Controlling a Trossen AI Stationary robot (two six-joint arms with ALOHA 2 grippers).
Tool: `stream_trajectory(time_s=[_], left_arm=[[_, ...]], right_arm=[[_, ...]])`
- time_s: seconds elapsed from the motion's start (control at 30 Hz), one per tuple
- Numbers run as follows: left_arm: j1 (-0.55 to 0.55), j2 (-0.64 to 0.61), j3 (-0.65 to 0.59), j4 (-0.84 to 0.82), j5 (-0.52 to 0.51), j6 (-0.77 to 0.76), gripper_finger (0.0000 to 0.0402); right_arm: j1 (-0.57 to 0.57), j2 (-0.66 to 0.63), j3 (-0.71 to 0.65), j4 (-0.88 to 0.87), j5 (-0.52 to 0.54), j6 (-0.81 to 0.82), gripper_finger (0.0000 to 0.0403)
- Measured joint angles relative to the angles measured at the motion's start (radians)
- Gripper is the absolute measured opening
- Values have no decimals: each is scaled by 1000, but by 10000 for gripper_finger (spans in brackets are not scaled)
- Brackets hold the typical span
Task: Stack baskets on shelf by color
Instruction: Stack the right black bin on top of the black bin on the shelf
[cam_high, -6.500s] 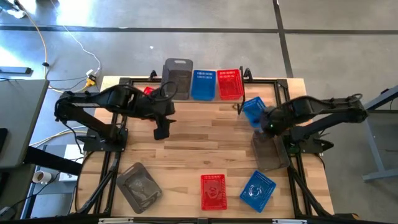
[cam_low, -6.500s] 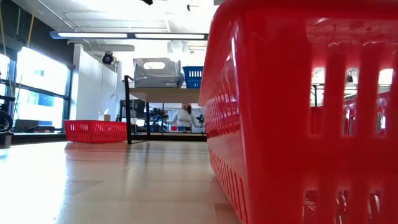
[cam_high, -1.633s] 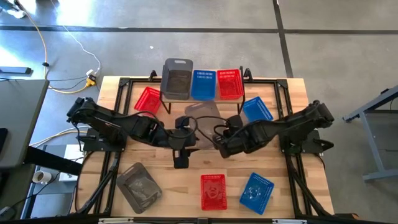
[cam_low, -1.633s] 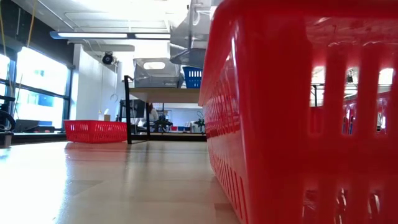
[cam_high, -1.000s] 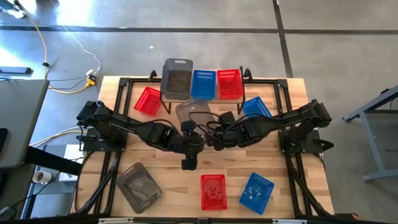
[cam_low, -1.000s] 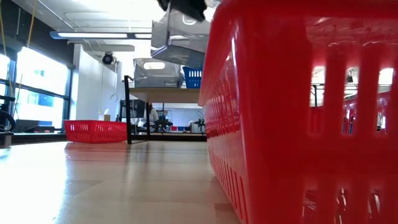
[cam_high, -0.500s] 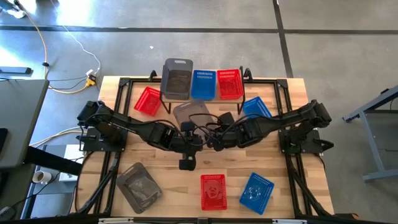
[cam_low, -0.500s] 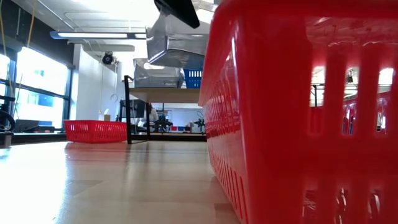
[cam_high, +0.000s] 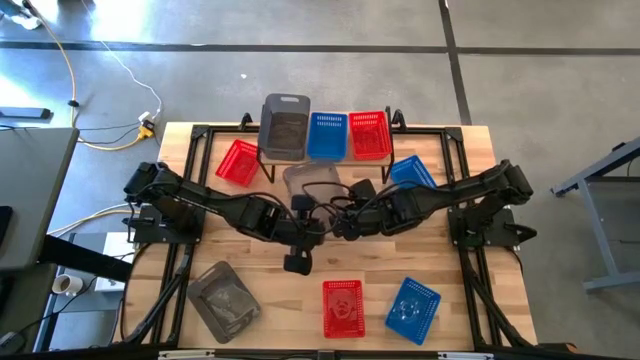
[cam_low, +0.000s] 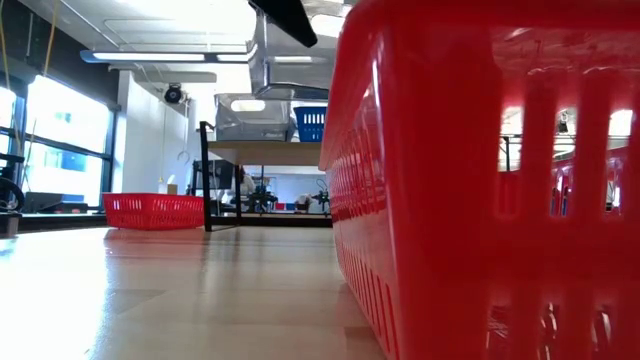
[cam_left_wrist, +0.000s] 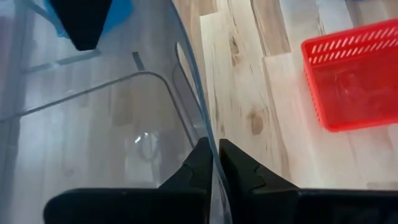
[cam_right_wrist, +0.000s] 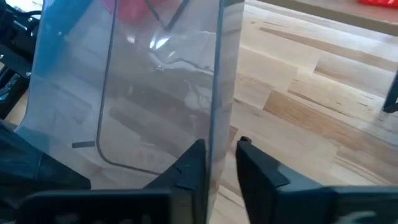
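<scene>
Writing: none legible on any basket or on the shelf.
Held item: grey translucent basket (cam_high: 311, 180), lifted off the butcher-block table (cam_high: 480, 140) mid-table, just in front of the shelf (cam_low: 262, 151); both grippers at its rim.
Left gripper (cam_left_wrist: 216, 163): jaws pinched tight on the thin wall of the grey translucent basket (cam_left_wrist: 112, 106).
Right gripper (cam_right_wrist: 219, 163): jaws narrowly parted either side of the grey wall (cam_right_wrist: 155, 81); whether the fingers (cam_right_wrist: 189, 165) touch it cannot be told.
Shelf stock: grey basket (cam_high: 286, 128), blue basket (cam_high: 327, 135), red basket (cam_high: 370, 134) in a row, left to right.
Table stock: red basket (cam_high: 239, 161) left of the shelf; blue basket (cam_high: 410, 172) right of it; grey basket (cam_high: 224, 297), red basket (cam_high: 343, 306), blue basket (cam_high: 414, 306) along the near edge.
Obscured: low view mostly blocked by a close red basket (cam_low: 480, 170); held basket cut off at its top edge (cam_low: 290, 70); the grippers themselves hard to pick out from above.
</scene>
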Motion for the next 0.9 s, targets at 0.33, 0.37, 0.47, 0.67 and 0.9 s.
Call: stream_trajectory(time_s=[0.33,0.37,0.47,0.67,0.9], left_arm=[[1,-42,0,-42,0,28,0],[1,-54,0,-42,0,29,0],[1,-92,0,-48,0,29,0],[12,-166,0,-71,2,54,0],[24,-240,0,-117,-27,115,1]], right_arm=[[1,-46,89,-36,7,-109,153],[1,-49,107,-37,8,-132,155],[0,-50,165,-43,29,-201,156],[0,-50,279,-67,119,-333,156],[0,-50,391,-99,214,-460,156]])
